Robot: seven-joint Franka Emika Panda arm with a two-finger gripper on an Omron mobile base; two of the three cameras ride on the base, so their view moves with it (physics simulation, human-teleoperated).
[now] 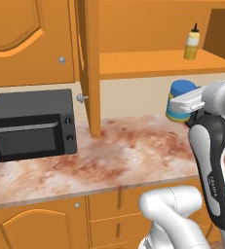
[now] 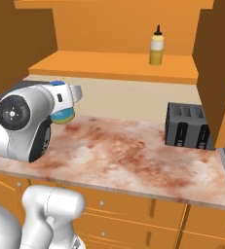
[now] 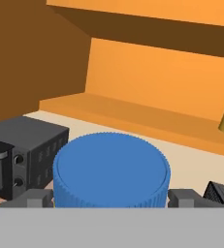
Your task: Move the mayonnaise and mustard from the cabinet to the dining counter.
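You had the mustard standing on the cabinet shelf, above the worktop. The mayo jar sat between the hand's fingers, over the worktop. The microwave stood left, the toaster right.

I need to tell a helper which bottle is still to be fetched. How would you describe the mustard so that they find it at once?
Look at the open orange wall cabinet above the marbled counter. On its shelf stands the mustard, alone and upright, above the dark toaster. It is a slim yellow squeeze bottle with a thin black nozzle, unlike the squat blue-lidded mayonnaise jar between the gripper's jaws.
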